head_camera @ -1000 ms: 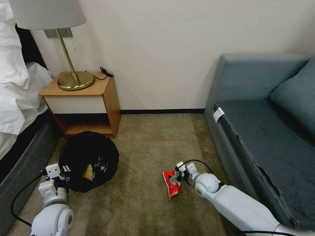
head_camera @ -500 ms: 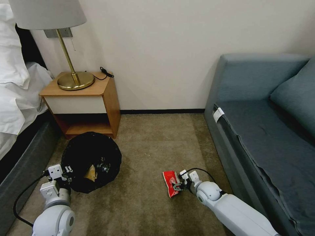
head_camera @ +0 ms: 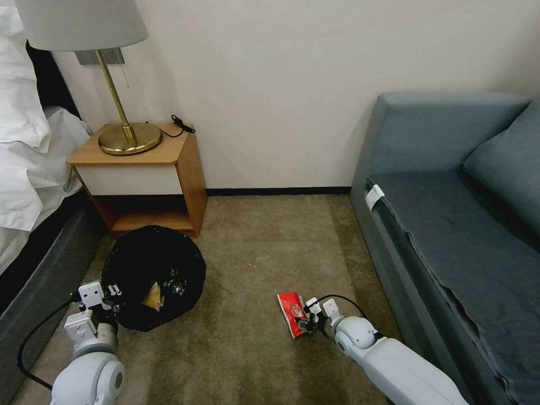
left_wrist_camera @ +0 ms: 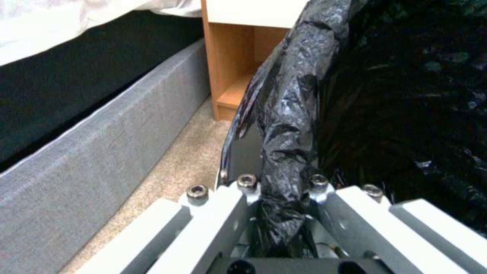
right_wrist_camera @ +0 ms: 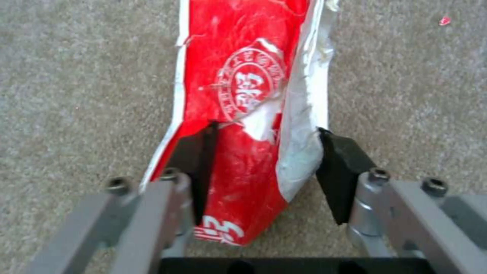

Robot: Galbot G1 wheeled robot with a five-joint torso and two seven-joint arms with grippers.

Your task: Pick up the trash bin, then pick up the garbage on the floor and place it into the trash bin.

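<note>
Straddling the red snack packet (right_wrist_camera: pixel 238 125), the right gripper (right_wrist_camera: pixel 264 167) has its two black pads (right_wrist_camera: pixel 341 171) parted, one at each long edge of the packet with the crumpled red-and-white foil between them; whether they press it cannot be told. The packet lies flat on the tan carpet (head_camera: pixel 247 349) in front of the blue-grey sofa (head_camera: pixel 450 225), with the right gripper (head_camera: pixel 308 323) at its near end and the white right arm reaching in low from the robot's right.

The left gripper (left_wrist_camera: pixel 281 198) has its fingers drawn close together on the rim of the trash bin (left_wrist_camera: pixel 299 99), a fold of the crinkly black bag pinched between them. In the head view the left gripper (head_camera: pixel 107 306) grips the near-left edge of the trash bin (head_camera: pixel 149 247), which is near the open lower shelf of the wooden nightstand (head_camera: pixel 140 169) and beside the grey bed base (head_camera: pixel 39 281). Inside the black liner lie a brown-yellow wrapper (head_camera: pixel 152 296) and, just beside it, a clear plastic bottle (head_camera: pixel 174 286). A brass lamp (head_camera: pixel 121 132) stands on the nightstand.
</note>
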